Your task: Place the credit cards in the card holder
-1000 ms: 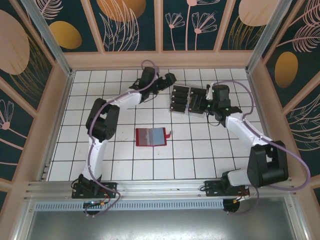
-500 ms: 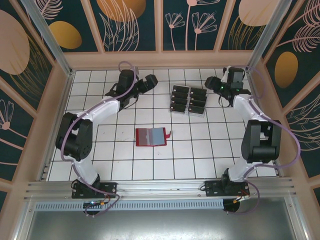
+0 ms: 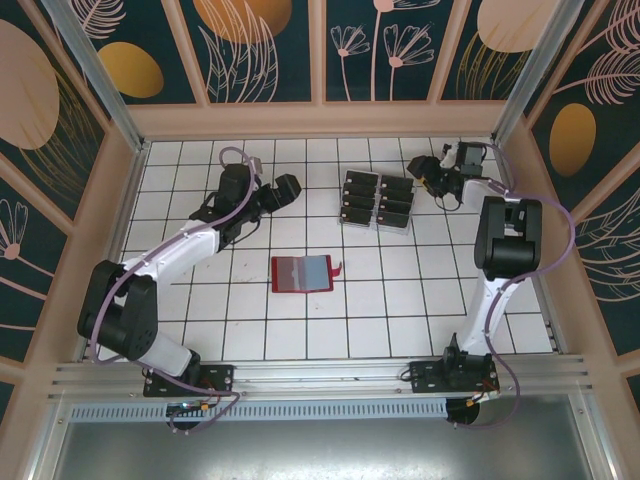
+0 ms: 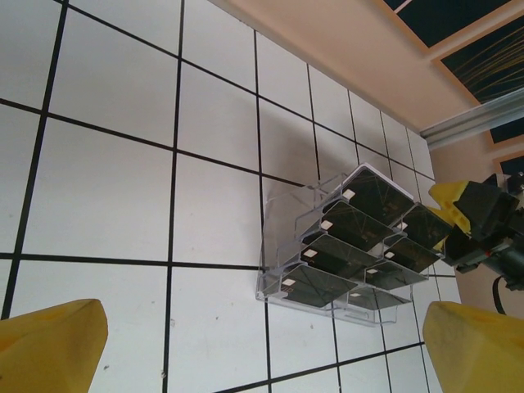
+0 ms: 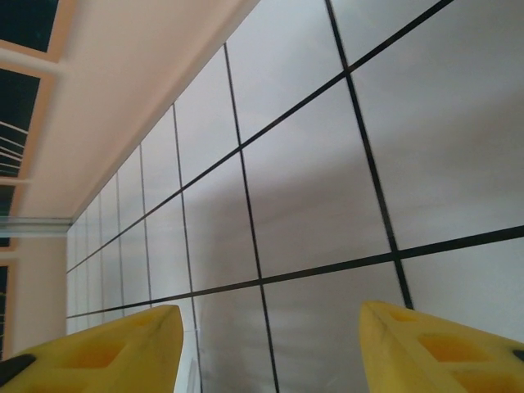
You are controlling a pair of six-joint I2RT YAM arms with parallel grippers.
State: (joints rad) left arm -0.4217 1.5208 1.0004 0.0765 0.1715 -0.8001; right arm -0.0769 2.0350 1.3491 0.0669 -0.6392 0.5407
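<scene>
Card holder (image 3: 302, 273) lies open mid-tabletop (image 3: 400, 310), inside up, ready for loading; credit cards (image 3: 378, 200) sit slotted in the clear rack (image 4: 278, 237) behind it; left gripper (image 3: 290, 188) faces the rack, fingers fully spread; right gripper (image 3: 425, 172) fingers partly spread, empty.

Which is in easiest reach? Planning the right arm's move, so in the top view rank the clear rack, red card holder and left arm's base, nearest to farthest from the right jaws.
1. Clear rack, just left of the right jaws at the back.
2. Red card holder, mid-table.
3. Left arm's base, near-left edge.
</scene>
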